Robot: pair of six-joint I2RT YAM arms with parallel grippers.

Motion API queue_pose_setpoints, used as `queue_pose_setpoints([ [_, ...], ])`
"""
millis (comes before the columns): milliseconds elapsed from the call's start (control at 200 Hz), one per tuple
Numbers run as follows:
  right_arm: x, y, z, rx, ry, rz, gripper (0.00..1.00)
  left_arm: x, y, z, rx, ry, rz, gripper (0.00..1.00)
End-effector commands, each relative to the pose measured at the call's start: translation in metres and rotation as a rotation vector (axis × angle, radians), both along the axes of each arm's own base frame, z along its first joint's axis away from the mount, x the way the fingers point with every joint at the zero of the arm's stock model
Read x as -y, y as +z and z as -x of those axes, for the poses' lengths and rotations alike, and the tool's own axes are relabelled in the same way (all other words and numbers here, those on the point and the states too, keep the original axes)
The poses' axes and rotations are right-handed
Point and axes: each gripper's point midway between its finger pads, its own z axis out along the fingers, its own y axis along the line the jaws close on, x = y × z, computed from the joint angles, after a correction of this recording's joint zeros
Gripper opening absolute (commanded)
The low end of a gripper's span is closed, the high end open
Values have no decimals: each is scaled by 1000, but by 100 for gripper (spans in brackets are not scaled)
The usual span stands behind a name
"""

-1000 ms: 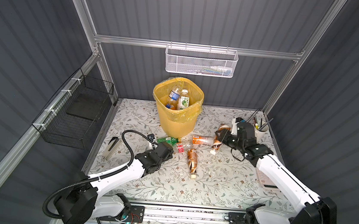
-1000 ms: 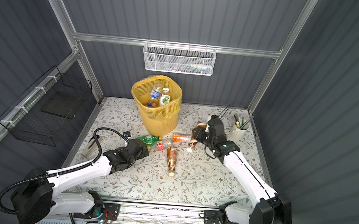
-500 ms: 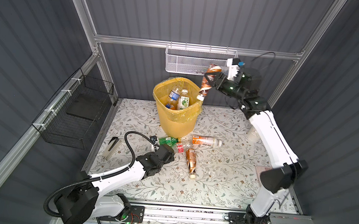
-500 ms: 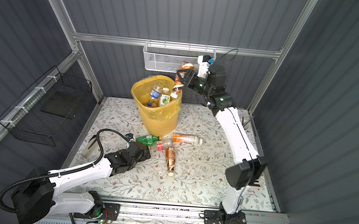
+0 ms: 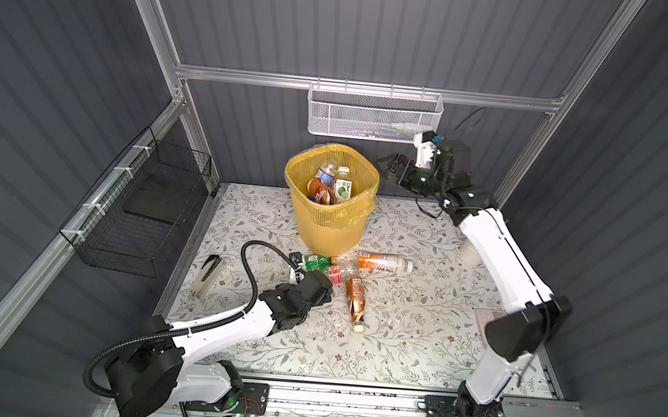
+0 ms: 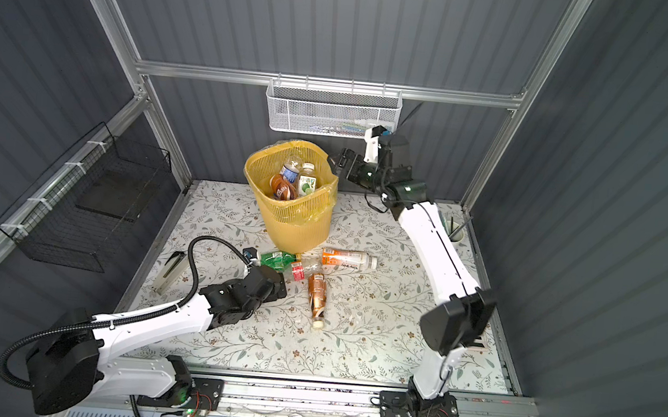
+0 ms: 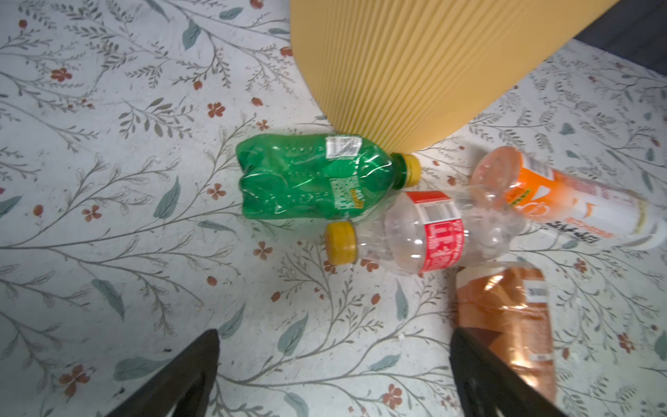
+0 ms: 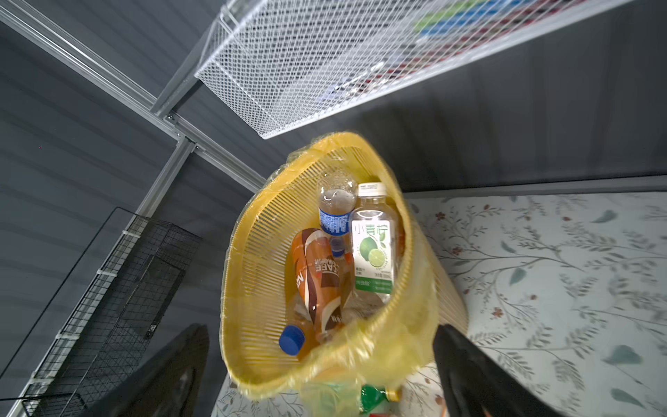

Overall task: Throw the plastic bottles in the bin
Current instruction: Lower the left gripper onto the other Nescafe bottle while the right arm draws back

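The yellow bin (image 5: pixel 328 225) (image 6: pixel 295 222) stands at the back of the table, with a brown-label bottle (image 5: pixel 321 191) (image 8: pixel 317 278), a lime-label bottle (image 8: pixel 373 245) and a blue-label bottle (image 8: pixel 334 213) inside. My right gripper (image 5: pixel 386 166) (image 8: pixel 322 326) hangs open and empty just above the bin's right rim. In front of the bin lie a green bottle (image 5: pixel 316 262) (image 7: pixel 310 177), a clear red-label bottle (image 7: pixel 426 234), an orange-white bottle (image 5: pixel 383 262) and a copper bottle (image 5: pixel 355 299). My left gripper (image 5: pixel 322 285) (image 7: pixel 334 332) is open just short of the red-label bottle, holding nothing.
A white mesh basket (image 5: pixel 372 115) hangs on the back rail right above my right gripper. A black wire basket (image 5: pixel 144 208) hangs on the left wall. A white cup of pens (image 6: pixel 453 231) stands behind the right arm. A black-and-white tool (image 5: pixel 209 275) lies at the table's left edge.
My right gripper lifted a brown-label bottle from the table to above the bin and opened; the bottle now lies in the bin. My left gripper edged slightly toward the bottles.
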Motion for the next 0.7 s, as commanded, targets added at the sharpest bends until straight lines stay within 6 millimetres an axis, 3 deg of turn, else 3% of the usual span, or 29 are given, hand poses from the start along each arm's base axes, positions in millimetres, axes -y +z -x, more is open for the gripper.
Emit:
queue_pose_setpoints([
  [0, 30, 28, 13, 178, -102, -9, 99, 20, 22, -5, 64, -47, -25, 99],
  [155, 72, -25, 36, 120, -199, 16, 99, 62, 14, -1, 36, -149, 1, 99],
  [285, 111, -89, 56, -5, -274, 11, 99, 94, -2, 4, -21, -221, -15, 99],
  [430, 141, -161, 84, -133, -340, 9, 99, 114, -27, 7, -91, -246, -12, 99],
  [445, 144, -158, 90, -120, -347, -1, 99, 115, -29, 7, -97, -247, -12, 99],
  [550, 161, -192, 108, -173, -397, -2, 99, 123, -39, 6, -119, -247, -15, 98],
  [690, 173, -217, 120, -202, -425, -8, 99, 133, -50, 3, -150, -266, -43, 96],
])
